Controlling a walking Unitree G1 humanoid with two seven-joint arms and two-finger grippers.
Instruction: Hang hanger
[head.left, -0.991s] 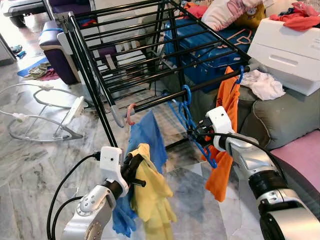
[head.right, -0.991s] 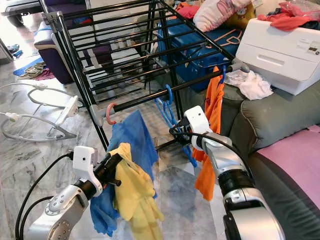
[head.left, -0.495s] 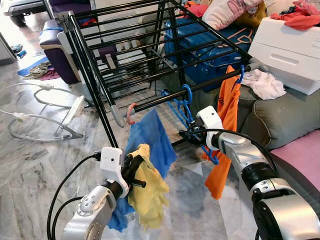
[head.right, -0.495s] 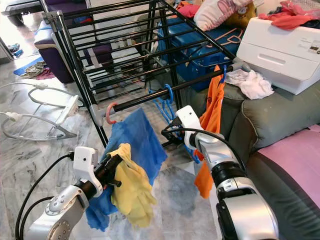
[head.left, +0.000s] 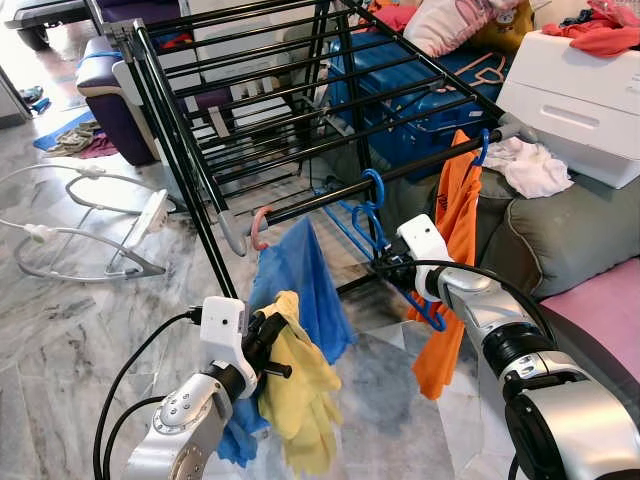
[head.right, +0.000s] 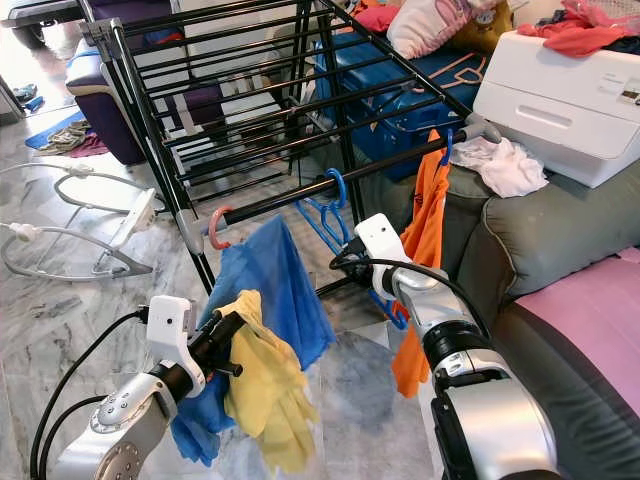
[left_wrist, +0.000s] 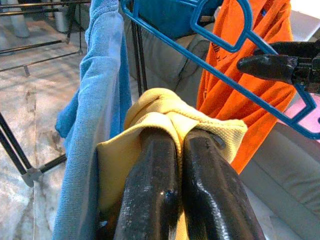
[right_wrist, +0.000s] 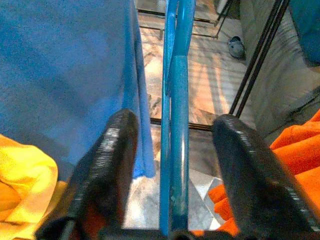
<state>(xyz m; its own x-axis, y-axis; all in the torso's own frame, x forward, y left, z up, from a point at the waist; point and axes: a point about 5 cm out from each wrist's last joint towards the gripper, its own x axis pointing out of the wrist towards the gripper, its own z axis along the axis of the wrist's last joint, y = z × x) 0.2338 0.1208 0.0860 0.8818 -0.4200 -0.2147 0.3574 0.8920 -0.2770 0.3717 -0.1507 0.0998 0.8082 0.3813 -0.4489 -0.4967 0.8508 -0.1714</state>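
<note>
While the blue hanger (head.left: 385, 240) hangs by its hook on the near black rail of the drying rack (head.left: 300, 110), the right gripper (right_wrist: 172, 165) sits at the hanger's lower part with its two black fingers (right_wrist: 107, 165) spread wide. The hanger's blue bars run up through the gap, and neither finger pad presses on them, so the gripper is released around the hanger rather than clamping it. To the right on the same rail an orange garment (head.left: 450, 260) hangs from another blue hook. To the left a blue cloth (head.left: 295, 285) hangs from a pink hook (head.left: 259, 226) at the rail's left end. Nearer and lower left, the left gripper (left_wrist: 180, 145) is clenched on a yellow cloth (head.left: 300, 390), its fingers pressed together with the fabric bunched over their tips; the cloth hangs down just beside the blue cloth. A white box (head.left: 580, 100) rests on the grey sofa (head.left: 560, 230) at the far right.
</note>
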